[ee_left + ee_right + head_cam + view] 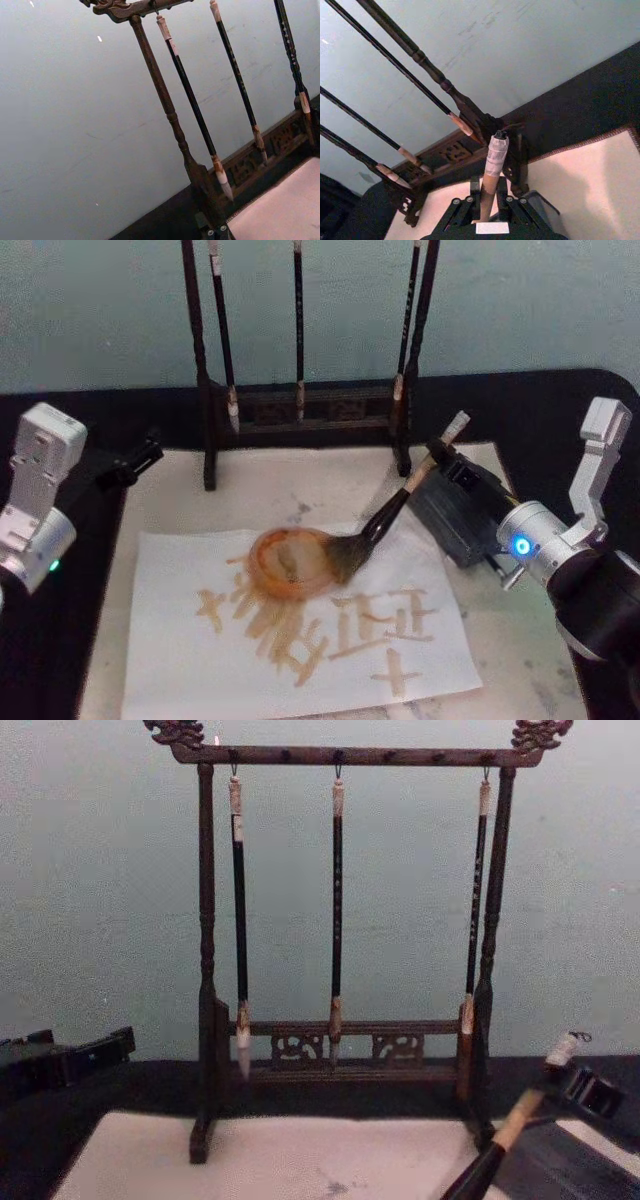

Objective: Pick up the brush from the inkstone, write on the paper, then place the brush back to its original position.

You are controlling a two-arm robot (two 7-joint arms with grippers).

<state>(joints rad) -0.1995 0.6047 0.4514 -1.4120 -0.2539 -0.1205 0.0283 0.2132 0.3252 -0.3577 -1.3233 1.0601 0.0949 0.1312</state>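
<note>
The brush (412, 483) slants down to the left from my right gripper (441, 456), which is shut on its tan shaft near the whitish wrapped end (496, 152). Its dark bristles (347, 555) rest on the white paper (180, 640), at the edge of a round orange-brown dish. Brown written strokes (385, 625) cover the sheet's middle. The dark grey inkstone (452, 528) lies just below and right of the gripper, off the paper's right edge. In the chest view the brush (520, 1120) and right gripper (580, 1088) show at the lower right.
A dark wooden brush stand (300, 415) with three thin hanging brushes (337, 900) stands right behind the paper. An off-white mat (300, 485) with a grey smudge lies under the sheet on the black table. My left gripper (128, 462) is parked at the far left.
</note>
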